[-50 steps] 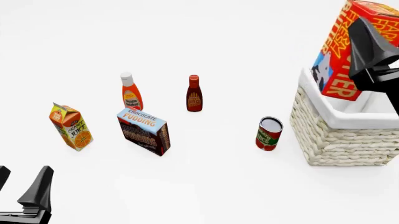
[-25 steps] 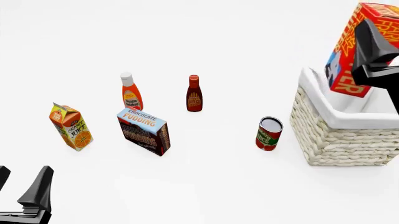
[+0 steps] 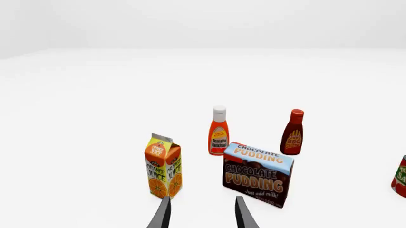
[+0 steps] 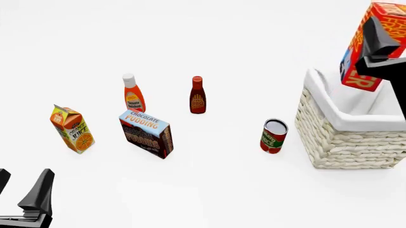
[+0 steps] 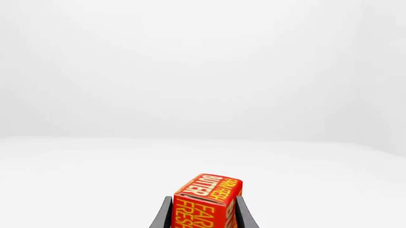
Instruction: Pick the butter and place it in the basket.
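Note:
The butter (image 4: 362,66), a red box with orange lettering and a blue patch, hangs tilted in the air above the basket (image 4: 345,137), the cream wicker one with a white lining at the right edge of the front view. My right gripper (image 4: 381,40) is shut on the butter; the right wrist view shows the butter (image 5: 206,202) clamped between the two fingers (image 5: 163,216). My left gripper (image 4: 22,192) sits low at the front left, open and holding nothing, its fingertips (image 3: 161,216) showing in the left wrist view.
An orange juice carton (image 4: 72,129), a chocolate pudding box (image 4: 146,134), a ketchup bottle (image 4: 133,93) and a BBQ sauce bottle (image 4: 197,95) stand left of centre. A tomato can (image 4: 273,136) stands just left of the basket.
The right gripper has carried the butter further right and a little up over the basket, turning it more edge-on. The left arm has not moved.

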Robot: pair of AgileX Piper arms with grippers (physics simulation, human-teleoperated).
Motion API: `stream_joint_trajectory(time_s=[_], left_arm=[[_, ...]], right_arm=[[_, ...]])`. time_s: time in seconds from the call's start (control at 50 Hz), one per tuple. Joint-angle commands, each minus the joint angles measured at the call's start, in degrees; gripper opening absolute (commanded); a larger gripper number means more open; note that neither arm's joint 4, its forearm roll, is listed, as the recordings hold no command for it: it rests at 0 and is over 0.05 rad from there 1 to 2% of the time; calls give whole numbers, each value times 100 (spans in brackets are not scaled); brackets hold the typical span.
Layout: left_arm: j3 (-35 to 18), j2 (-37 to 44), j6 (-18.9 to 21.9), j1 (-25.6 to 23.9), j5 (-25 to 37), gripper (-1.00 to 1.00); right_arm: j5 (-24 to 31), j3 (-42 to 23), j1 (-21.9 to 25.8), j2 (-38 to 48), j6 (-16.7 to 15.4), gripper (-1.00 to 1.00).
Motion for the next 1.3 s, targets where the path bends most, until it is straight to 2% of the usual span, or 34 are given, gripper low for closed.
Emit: stream_joint_trajectory(time_s=[0.02, 0.3, 0.92, 1.3], left_arm=[[0, 0, 0, 0, 0, 100], [0, 0, 0, 0, 0, 100], [0, 0, 0, 0, 0, 100], [0, 0, 0, 0, 0, 100]], right_arm=[[-325, -191, -294, 568, 16, -100], [-462, -260, -405, 799, -50, -100], [-635, -138, -956, 946, -152, -100], [-887, -76, -1079, 1306, -175, -100]])
